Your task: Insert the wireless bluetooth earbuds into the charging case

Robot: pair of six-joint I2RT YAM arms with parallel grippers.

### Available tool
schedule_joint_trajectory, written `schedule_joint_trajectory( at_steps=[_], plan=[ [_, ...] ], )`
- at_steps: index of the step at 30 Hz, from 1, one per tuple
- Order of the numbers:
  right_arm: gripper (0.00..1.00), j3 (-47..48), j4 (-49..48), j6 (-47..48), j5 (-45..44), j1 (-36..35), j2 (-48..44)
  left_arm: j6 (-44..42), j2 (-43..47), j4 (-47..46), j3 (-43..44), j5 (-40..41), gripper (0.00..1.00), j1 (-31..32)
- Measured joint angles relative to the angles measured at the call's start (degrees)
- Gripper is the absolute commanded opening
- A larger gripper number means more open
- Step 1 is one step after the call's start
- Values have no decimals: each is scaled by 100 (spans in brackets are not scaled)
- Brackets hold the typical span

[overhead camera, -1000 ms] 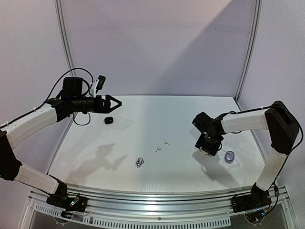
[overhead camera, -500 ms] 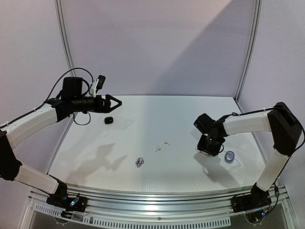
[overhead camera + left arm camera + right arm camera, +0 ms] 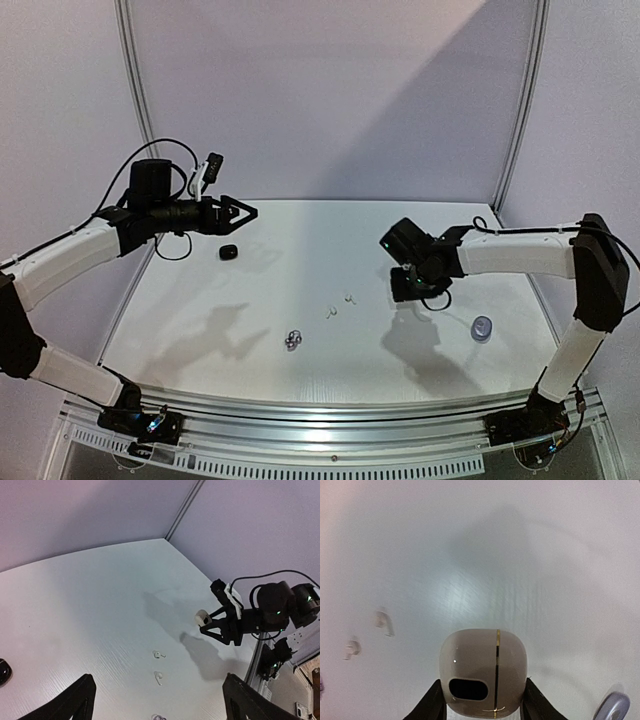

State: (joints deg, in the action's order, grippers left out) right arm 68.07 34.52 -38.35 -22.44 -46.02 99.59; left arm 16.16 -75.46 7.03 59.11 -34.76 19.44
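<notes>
My right gripper [image 3: 405,288] is shut on a beige charging case [image 3: 483,672] and holds it above the table, right of the middle. Two white earbuds [image 3: 349,298] [image 3: 329,312] lie just left of it, and they also show in the right wrist view [image 3: 384,621] [image 3: 351,648]. A pair of silvery-grey earbuds [image 3: 293,341] lies nearer the front. My left gripper [image 3: 245,213] is open and empty, raised over the back left. A small black case [image 3: 229,252] sits on the table below it. I see no black earbuds.
A round blue-grey case [image 3: 482,328] lies on the table at the right, nearer the front than my right gripper; it also shows in the right wrist view [image 3: 611,707]. Grey walls close in the back and both sides of the white table [image 3: 250,330].
My right gripper has carried the beige case left and a little back, away from the blue-grey case and towards the white earbuds. The left arm has barely moved.
</notes>
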Motion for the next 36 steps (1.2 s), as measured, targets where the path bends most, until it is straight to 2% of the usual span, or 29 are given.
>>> schedule_joint_trajectory(
  at_steps=[6,10,17,27,28,32,34,36],
  plan=[
    [22,1600,-896,3047,-396,-879,-63,-22,2,-391,-2,-715,93,96],
    [22,2065,-1445,4625,-413,-1377,-87,7,2,-463,70,-1211,94,136],
    [18,2621,-1786,6561,-236,-1996,-85,-79,2,-693,315,-1652,95,553],
    [14,3305,-1766,7462,-431,-2205,190,-271,-42,-525,693,-1742,88,782],
    [13,3320,-1751,7495,-446,-2225,238,-278,-42,-522,717,-1759,85,785],
    [12,3322,-1589,7587,-455,-2267,358,-271,-44,-481,741,-1840,58,791],
    [12,3322,-1545,7606,-459,-2267,367,-297,-66,-450,754,-1851,53,798],
    [12,3333,-1554,7619,-472,-2269,367,-297,-96,-428,754,-1832,53,804]
  ],
)
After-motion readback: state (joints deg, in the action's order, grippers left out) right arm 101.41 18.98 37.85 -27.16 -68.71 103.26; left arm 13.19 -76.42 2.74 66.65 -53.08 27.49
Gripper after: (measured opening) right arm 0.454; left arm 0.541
